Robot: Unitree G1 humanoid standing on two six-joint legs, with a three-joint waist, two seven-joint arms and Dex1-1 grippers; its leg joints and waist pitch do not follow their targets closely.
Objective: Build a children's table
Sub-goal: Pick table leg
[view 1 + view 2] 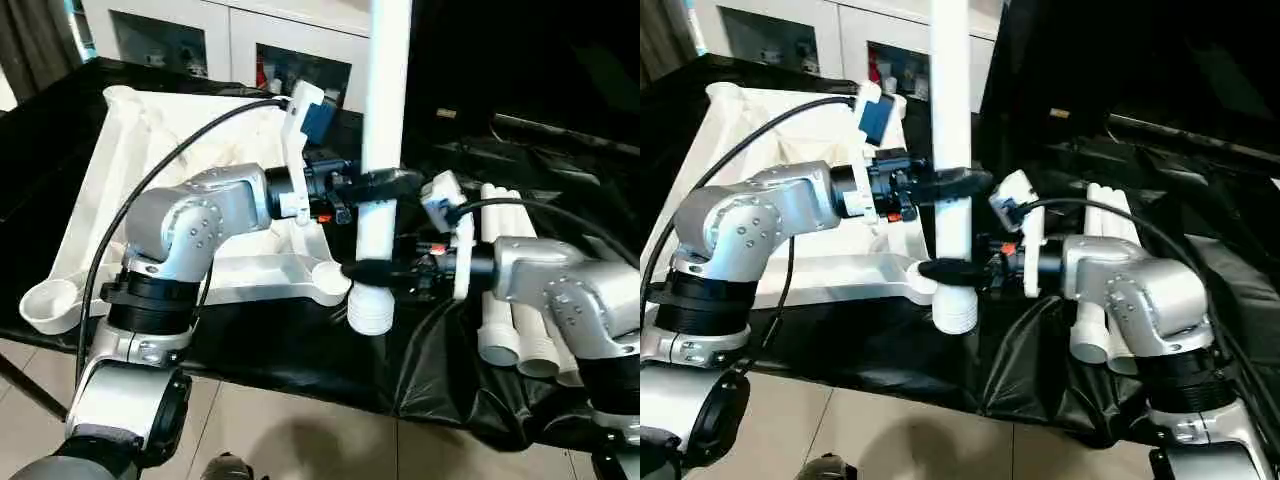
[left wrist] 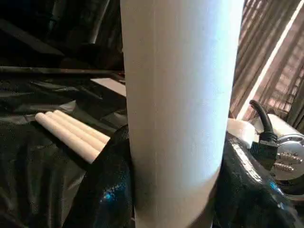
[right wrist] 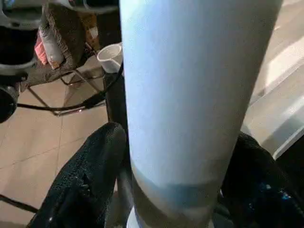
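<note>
I see the white table top (image 1: 150, 180) lying ribs-up on the black-draped table (image 1: 300, 350), three spare legs (image 1: 525, 320) beside my right arm. One leg (image 1: 382, 150) stands upright by the top's near corner socket, left hand (image 1: 385, 182) pinching it above, right hand (image 1: 372, 270) open around it lower

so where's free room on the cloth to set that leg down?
Bare black cloth along the near edge, between tabletop and spare legs. Crowded where both grippers are around the upright leg.
</note>
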